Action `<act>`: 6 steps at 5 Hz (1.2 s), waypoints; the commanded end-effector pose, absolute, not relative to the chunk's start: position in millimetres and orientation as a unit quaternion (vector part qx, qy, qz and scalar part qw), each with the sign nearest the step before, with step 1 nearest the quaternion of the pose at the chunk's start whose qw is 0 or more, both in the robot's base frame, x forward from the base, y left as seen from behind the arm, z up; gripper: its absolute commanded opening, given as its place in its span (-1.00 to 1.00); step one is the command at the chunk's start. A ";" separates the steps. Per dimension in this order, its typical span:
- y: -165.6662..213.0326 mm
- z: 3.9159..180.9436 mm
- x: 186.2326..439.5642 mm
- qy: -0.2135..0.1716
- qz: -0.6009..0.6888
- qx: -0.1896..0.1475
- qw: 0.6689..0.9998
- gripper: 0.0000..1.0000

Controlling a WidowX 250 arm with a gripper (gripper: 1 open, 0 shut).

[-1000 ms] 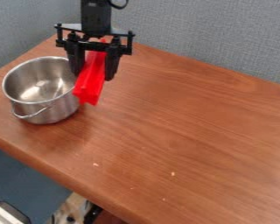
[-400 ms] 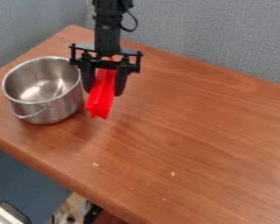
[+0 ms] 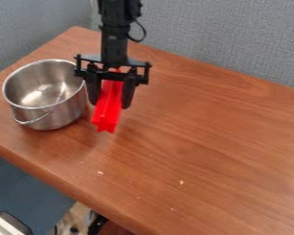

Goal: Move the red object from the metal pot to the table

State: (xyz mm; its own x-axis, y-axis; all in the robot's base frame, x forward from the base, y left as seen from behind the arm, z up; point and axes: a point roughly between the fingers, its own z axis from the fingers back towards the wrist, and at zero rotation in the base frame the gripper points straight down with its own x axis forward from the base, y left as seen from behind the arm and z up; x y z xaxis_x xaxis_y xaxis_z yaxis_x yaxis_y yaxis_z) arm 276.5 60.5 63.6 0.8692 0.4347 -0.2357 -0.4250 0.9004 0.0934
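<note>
- Now, near side: bare table (image 3: 198,174) runs broad toward the front edge and right (ample room to set down).
- Block (image 3: 107,111) hangs tilted, lower end at or just above the wood, beside the pot (image 3: 41,92), already out of it.
- Gripper (image 3: 113,85) is clamped on the block's top; lower gently, release only once it rests, then rise straight.

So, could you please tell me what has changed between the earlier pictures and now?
The gripper, jaws shut on the red block, has carried it to the right in the picture, away from the metal pot, and lower, so the block's bottom end now hangs close over the table; whether it touches is unclear. Nothing was let go. The pot and the table stayed as they were.
</note>
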 end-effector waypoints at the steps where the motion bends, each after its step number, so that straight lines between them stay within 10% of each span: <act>1: 57.1 60.7 278.6 0.116 0.221 0.021 0.968 -1.00; 6: 106.2 73.3 291.2 0.099 0.177 0.012 0.979 -1.00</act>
State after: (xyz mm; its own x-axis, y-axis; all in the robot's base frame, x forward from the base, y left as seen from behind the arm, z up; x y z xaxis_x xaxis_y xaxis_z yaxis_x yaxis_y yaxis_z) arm 286.1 99.0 60.4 0.9118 0.3350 -0.2375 -0.3314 0.9418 0.0562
